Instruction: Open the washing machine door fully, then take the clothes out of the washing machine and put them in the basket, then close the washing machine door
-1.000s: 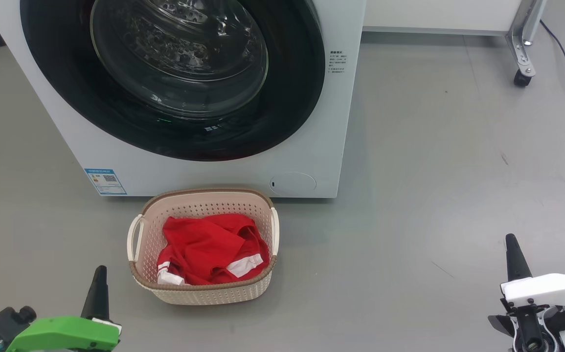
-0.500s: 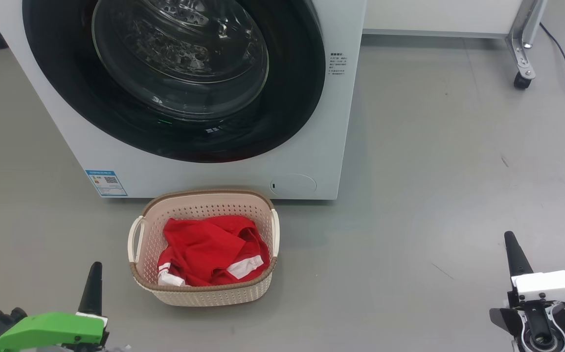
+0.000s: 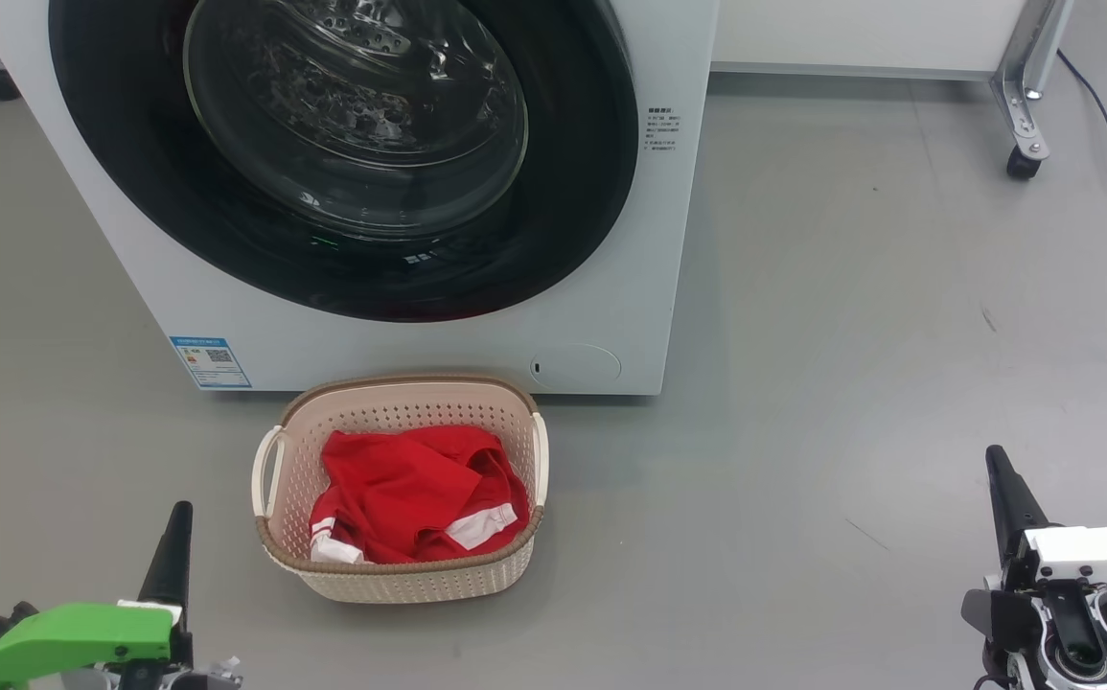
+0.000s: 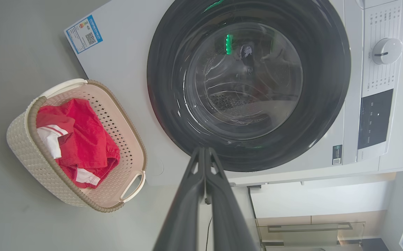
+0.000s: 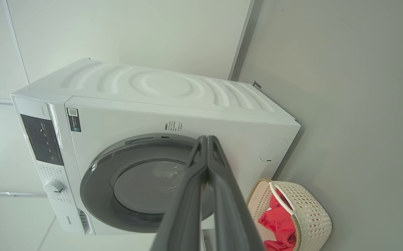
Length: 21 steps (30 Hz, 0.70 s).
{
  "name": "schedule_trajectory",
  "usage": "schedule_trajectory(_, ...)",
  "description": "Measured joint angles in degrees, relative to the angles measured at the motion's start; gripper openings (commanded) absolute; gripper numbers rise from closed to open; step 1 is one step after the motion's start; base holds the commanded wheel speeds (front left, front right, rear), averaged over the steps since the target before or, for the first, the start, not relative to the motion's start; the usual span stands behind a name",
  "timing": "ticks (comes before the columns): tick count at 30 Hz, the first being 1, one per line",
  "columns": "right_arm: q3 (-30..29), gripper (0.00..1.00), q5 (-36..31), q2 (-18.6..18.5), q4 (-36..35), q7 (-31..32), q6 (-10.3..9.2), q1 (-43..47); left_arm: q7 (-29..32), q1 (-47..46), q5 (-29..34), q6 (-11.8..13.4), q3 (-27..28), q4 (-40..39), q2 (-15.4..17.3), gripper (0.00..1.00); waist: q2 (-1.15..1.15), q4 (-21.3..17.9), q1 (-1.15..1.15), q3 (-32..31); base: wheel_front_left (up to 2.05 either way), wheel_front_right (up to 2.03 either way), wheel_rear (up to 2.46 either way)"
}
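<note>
The washing machine door (image 3: 352,144) sits closed, flush against the white washing machine (image 3: 611,307). The red clothes (image 3: 409,494) lie inside the cream basket (image 3: 400,580), which stands on the floor (image 3: 850,335) just in front. The left claw (image 4: 204,151) and right claw (image 5: 207,139) each have their 2 fingers pressed together, holding nothing.

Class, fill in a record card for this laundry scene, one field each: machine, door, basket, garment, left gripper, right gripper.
Machine: white front-loading washing machine, on the grey floor.
Door: round glossy black door with clear glass bowl, shut.
Basket: cream perforated plastic basket, on the floor before the machine.
Garment: red fabric garment with white bands, lying inside the basket.
Left gripper: fingers together, holding nothing.
Right gripper: fingers together, holding nothing.
</note>
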Motion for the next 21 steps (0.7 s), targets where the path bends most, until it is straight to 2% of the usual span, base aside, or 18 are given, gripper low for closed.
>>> schedule_trajectory(10,-0.81,0.00,6.17,0.09,0.38,1.66,0.29,-0.46,1.47,-0.66,-5.41,0.00,0.75,0.03,0.00,0.00,0.00,0.04,0.00,-0.20,0.00,0.00,0.00)
schedule_trajectory(21,-0.86,0.00,6.54,0.11,0.43,1.67,0.48,-0.60,1.66,-0.74,-6.67,0.00,0.82,0.04,0.00,0.00,0.00,0.04,0.00,-0.20,0.00,0.00,0.00)
